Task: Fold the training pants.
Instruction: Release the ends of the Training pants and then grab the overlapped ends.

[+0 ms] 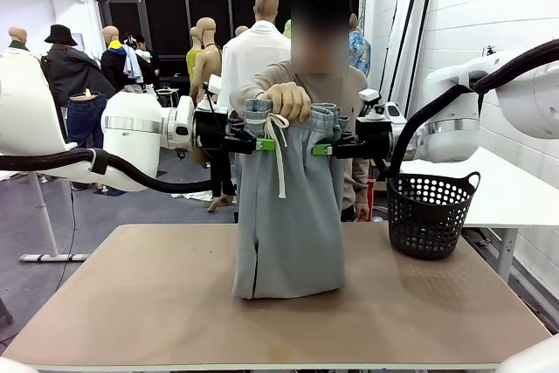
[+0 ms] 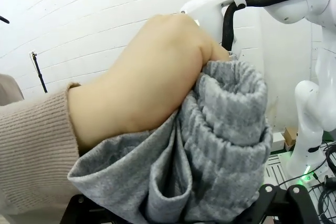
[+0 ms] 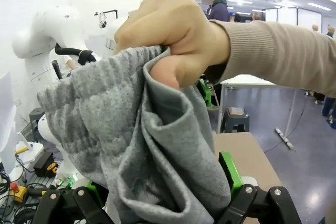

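Grey jersey training pants (image 1: 288, 216) hang upright over the table (image 1: 131, 303), long axis vertical: waistband up top, legs dropping straight so the cuffs rest on the tabletop near the middle. White drawstring (image 1: 279, 159) dangles down the front from the waistband.

Person's hand (image 1: 288, 100) is clenched in a fist, pinching the bunched waistband at its centre. Left gripper (image 1: 262, 143) and right gripper (image 1: 320, 149) come in level from either side, jaws spread wide, green pads at the 2 waistband edges; fabric sits between the fingers in both wrist views, but can't tell if the pads actually touch it.

Lower fingers in the wrist views are mostly buried under cloth. Person's other hand hangs down to the right of the pants.

Table is a plain tan board w/ a black perforated basket (image 1: 432, 216) at its right far corner. Room behind: white brick wall on the right, grey floor.
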Controlling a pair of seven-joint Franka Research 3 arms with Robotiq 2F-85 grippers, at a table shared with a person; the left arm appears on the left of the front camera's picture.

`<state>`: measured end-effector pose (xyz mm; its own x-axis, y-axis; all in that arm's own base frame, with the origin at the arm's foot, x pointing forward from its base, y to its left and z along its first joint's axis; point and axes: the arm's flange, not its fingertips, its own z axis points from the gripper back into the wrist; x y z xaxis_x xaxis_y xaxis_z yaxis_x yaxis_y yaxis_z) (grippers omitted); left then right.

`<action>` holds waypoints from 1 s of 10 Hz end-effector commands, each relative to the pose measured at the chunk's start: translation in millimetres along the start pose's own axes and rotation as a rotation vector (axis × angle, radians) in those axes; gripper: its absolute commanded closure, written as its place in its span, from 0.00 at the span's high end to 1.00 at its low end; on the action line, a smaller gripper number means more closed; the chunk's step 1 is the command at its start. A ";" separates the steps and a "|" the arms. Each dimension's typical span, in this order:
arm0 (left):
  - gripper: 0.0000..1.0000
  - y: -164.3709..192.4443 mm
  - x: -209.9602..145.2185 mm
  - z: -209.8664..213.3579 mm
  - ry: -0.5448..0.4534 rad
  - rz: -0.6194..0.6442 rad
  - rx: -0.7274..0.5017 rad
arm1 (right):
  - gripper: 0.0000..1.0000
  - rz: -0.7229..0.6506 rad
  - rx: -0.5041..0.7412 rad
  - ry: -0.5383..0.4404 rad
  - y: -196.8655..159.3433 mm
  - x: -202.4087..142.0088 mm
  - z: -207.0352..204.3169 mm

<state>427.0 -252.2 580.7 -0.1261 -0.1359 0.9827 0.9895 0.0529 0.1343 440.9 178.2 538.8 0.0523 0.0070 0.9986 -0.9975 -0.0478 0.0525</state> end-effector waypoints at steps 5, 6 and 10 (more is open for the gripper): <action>1.00 7.2 -0.2 -3.7 0.008 -0.042 0.034 | 1.00 0.021 -0.016 0.009 -9.4 11.4 -8.9; 0.90 7.1 -0.3 -3.0 0.006 -0.048 0.039 | 0.84 0.025 -0.017 0.003 -9.9 11.8 -8.3; 0.13 11.9 7.2 1.9 -0.021 -0.087 0.110 | 0.05 -0.007 0.020 -0.028 -12.6 13.7 -3.8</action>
<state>435.5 -245.4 586.9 -0.1794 -0.1493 0.9724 0.9737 0.1144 0.1972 448.0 179.6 547.0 0.0382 -0.0002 0.9993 -0.9980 -0.0495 0.0382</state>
